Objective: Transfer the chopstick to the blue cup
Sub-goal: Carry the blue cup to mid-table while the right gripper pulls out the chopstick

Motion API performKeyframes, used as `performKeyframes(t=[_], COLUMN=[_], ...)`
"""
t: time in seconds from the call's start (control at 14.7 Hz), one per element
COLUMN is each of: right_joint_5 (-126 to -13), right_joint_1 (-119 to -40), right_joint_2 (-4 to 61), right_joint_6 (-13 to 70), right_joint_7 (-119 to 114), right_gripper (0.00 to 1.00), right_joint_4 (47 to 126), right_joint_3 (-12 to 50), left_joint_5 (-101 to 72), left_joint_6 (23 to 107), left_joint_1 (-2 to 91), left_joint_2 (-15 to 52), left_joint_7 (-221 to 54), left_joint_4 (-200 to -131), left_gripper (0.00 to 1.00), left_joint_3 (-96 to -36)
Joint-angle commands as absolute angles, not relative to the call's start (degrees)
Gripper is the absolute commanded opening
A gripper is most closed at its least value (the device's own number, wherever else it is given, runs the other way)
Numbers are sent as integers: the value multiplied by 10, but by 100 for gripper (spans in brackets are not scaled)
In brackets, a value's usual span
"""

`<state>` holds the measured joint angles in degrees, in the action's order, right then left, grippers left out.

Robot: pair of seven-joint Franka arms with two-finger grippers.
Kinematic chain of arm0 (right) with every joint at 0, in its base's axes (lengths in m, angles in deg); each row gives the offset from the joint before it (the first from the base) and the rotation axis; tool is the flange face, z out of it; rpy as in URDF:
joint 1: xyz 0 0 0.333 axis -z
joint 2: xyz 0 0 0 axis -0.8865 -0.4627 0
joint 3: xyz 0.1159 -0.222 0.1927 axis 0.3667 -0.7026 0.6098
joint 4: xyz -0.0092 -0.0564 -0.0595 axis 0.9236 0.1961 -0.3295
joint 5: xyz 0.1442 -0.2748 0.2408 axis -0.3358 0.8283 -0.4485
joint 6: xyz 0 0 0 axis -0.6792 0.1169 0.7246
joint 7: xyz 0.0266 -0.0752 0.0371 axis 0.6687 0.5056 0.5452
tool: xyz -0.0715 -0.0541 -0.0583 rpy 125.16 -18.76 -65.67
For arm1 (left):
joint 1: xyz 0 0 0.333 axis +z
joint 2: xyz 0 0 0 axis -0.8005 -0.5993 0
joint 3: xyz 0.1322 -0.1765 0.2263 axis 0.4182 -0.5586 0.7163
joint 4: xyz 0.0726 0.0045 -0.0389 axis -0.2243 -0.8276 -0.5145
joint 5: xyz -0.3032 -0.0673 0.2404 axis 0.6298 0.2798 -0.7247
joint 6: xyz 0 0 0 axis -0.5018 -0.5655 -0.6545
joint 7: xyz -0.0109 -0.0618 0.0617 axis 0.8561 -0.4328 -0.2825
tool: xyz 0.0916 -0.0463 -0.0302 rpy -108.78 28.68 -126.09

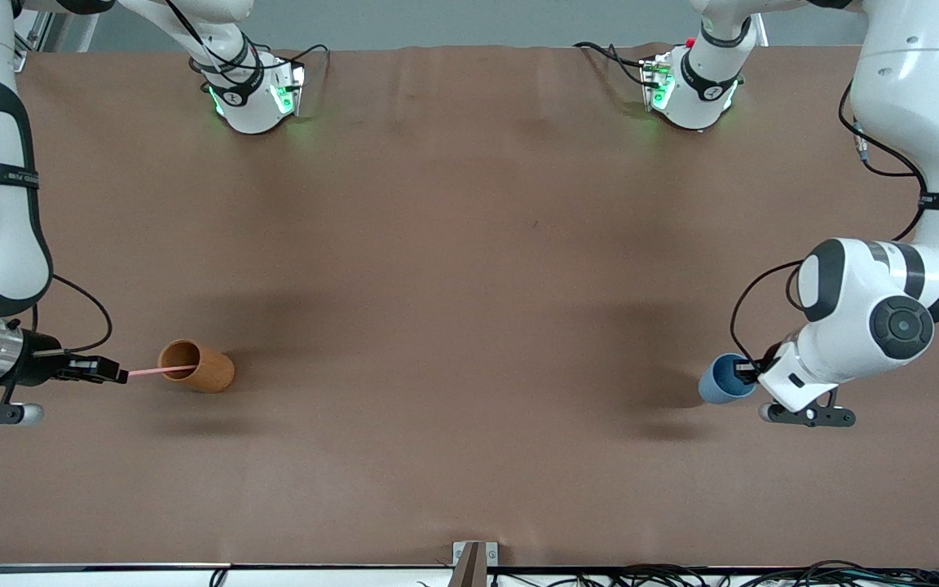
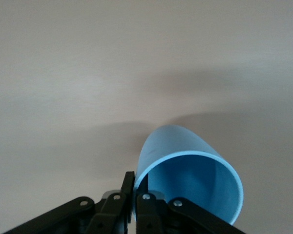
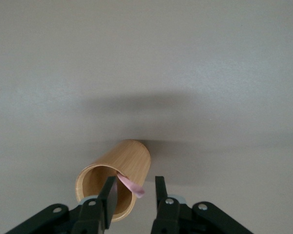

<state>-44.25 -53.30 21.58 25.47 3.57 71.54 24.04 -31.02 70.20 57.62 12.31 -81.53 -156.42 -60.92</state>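
Grasping stage: we see the left pincer [image 2: 132, 204] clamped on the light-blue tapered cup's [image 2: 188, 175] rim, while the right pincer [image 3: 135, 197], jaws apart, straddles the pale-pink chopstick [image 3: 131, 185] in the orange-brown cylindrical cup [image 3: 118, 170]; next, close it and withdraw.

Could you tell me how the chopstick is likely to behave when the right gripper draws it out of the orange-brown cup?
The chopstick looks thin and straight, so probably stiff and light. Being smooth and narrow, it may pivot between the right gripper fingers. The orange-brown cup looks upright, but it might tip.

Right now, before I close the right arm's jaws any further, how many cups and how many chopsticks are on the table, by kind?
Cups: 2, the blue cup and the orange-brown cup
Chopsticks: 1, the pink chopstick sticking out of the orange-brown cup
Total: 3
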Motion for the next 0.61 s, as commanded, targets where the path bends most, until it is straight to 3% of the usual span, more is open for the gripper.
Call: performKeyframes(t=[0.0,0.34,0.54], right_joint_5=[-470,-473,-472], right_joint_1=[-522,-521,-522], right_joint_2=[208,209,227], right_joint_6=[253,249,233], right_joint_7=[44,39,39], right_gripper=[29,1,0], right_joint_4=[711,711,707], right_joint_3=[248,248,247], left_joint_5=[-322,-322,-348], left_joint_6=[677,677,677], left_joint_1=[559,443,367], left_joint_2=[149,140,113], left_joint_7=[-884,-1082,-1209], left_joint_4=[-1569,-1558,-1536], left_gripper=[0,0,0], left_joint_3=[-654,-671,-673])
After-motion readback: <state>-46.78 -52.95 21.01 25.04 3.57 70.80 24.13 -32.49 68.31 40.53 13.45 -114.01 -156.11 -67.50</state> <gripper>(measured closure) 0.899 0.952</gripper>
